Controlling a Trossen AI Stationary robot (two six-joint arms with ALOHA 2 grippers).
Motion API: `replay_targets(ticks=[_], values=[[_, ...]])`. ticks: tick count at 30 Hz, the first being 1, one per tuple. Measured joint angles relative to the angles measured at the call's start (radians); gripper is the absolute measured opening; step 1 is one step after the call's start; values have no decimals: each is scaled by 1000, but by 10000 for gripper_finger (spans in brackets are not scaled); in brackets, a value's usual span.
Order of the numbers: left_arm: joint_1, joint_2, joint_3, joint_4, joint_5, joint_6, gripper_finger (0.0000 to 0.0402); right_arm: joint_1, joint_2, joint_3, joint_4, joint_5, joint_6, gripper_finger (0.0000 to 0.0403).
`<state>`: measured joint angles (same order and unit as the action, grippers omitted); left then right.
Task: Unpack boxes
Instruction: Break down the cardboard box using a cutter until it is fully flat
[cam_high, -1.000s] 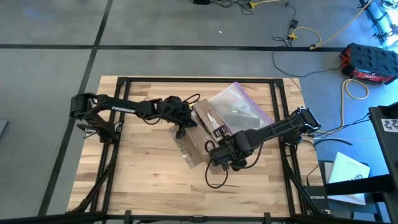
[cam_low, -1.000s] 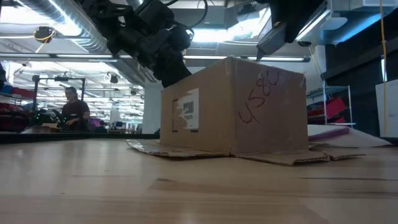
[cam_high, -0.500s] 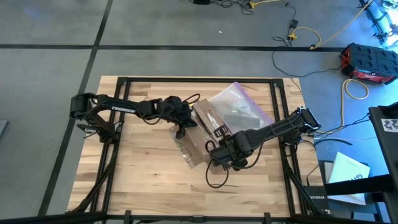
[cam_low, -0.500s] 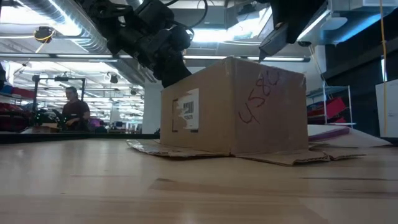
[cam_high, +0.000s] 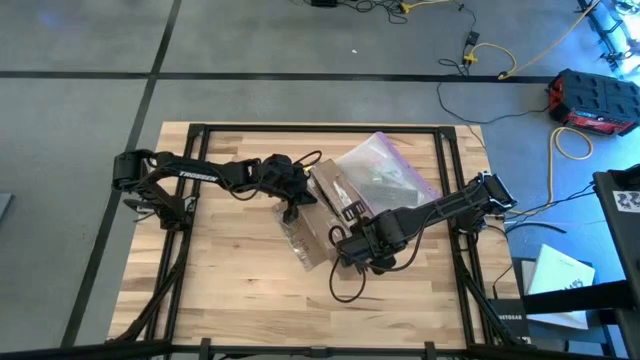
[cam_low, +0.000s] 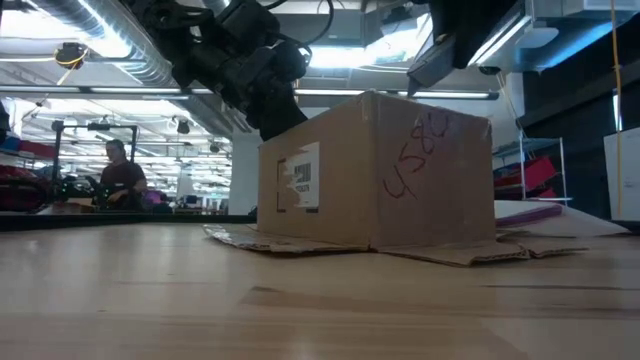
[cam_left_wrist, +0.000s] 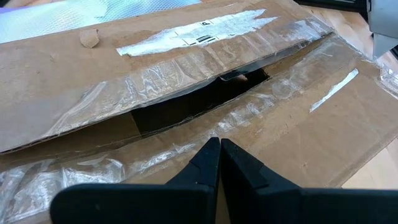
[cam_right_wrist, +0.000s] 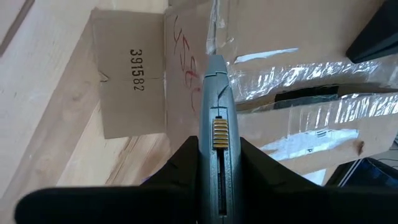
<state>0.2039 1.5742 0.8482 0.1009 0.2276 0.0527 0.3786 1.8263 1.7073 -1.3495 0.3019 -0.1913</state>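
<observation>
box: we see brown taped cardboard box mid-table, top seam partly slit
left gripper: closed, empty, pressing top
right gripper: clamps grey utility knife
left: finish cut, open flaps, empty it

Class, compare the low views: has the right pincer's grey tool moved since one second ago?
No. The grey tool in the right pincer stayed in place, judged against the box.

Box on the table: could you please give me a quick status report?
Left end effector shut, resting on the box top by the slit tape seam. Right end effector shut on grey knife tool over the box. Flaps partly parted; nothing blocking.
</observation>
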Motion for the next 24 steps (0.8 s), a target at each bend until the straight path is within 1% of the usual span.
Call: replay_targets(ticks=[24], values=[[0, 0, 0, 0, 0, 7, 0, -6, 0, -6, -6, -14, -1, 55]])
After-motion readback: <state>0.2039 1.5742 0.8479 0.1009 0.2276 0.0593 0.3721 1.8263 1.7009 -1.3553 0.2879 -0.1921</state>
